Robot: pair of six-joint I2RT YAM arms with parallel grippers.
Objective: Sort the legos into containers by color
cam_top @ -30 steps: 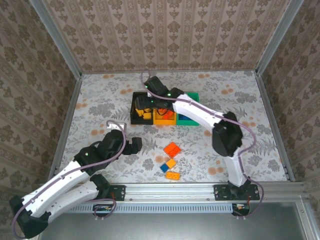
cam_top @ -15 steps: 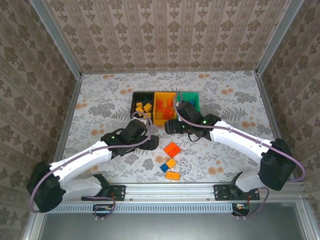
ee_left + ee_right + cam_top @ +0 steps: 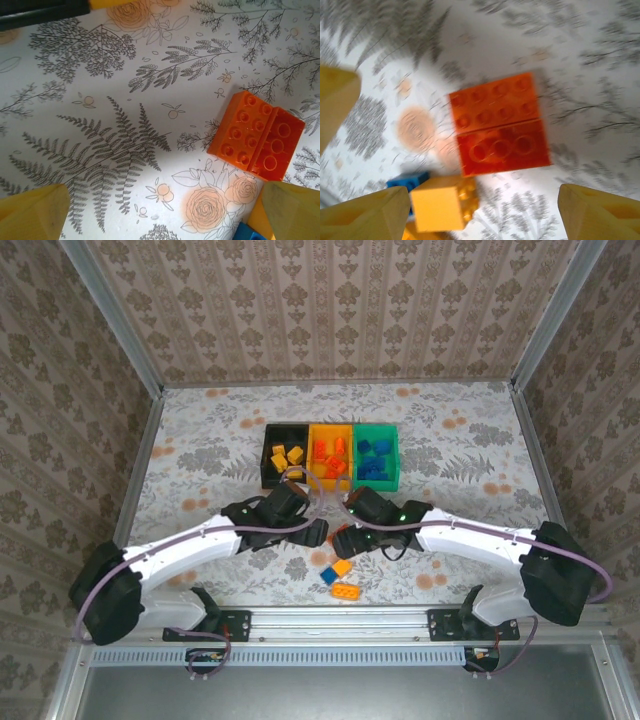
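Orange brick (image 3: 255,135) lies flat on patterned table (image 3: 100,125), yellow brick (image 3: 442,202) beside one corner.

Black, orange-yellow and green containers (image 3: 378,483); red-orange legos (image 3: 255,135); floral table (image 3: 450,440).

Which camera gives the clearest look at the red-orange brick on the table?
The left wrist view: the red-orange brick is sharp, its studded half and hollow half both plain. The right wrist view shows it whole but blurred. From above, the right arm reaches over that spot.
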